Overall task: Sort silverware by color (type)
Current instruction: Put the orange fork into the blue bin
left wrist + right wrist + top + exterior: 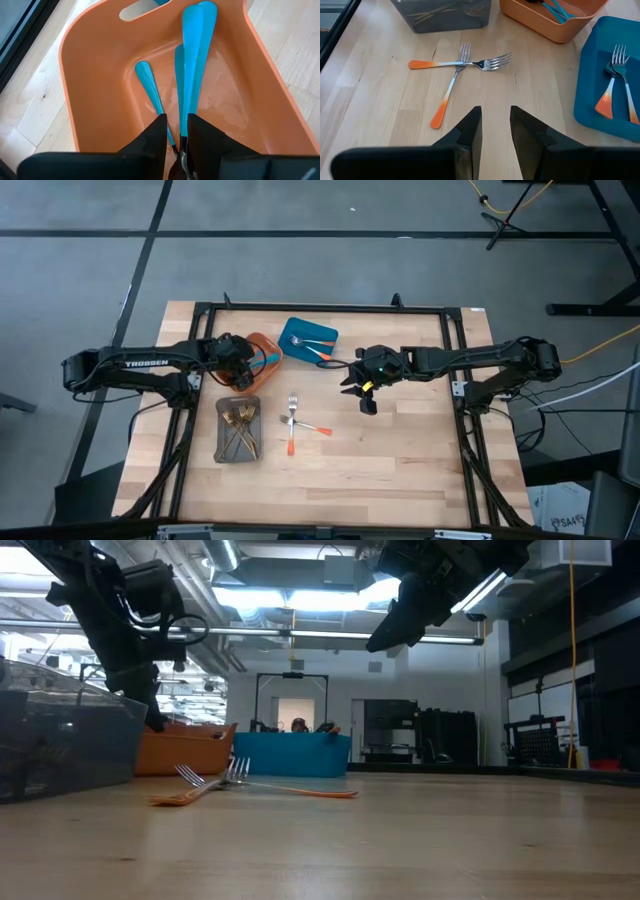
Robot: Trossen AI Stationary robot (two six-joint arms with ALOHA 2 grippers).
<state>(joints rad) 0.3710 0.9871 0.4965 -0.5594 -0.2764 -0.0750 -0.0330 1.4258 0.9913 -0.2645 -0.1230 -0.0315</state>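
My left gripper reaches down into the orange tray, where three blue-handled pieces are. Its fingers stand a little apart on either side of one piece's neck. My right gripper hovers open above bare table, right of the middle, with nothing between its fingers. Two orange-handled forks lie crossed on the table in front of it. The blue tray holds an orange-handled fork and an orange-handled spoon. Gold-coloured pieces fill the grey tray. My left gripper comes from above, slanting down along the blue-handled piece, whose handle is up off the orange tray's floor. Its fingers flank the neck with a small gap; whether they touch it, I cannot tell.
The three trays stand close together at the table's left and far middle. The grey tray shows nearest in the low view. Bare wood spreads across the near and right parts of the table. A dark frame borders the tabletop.
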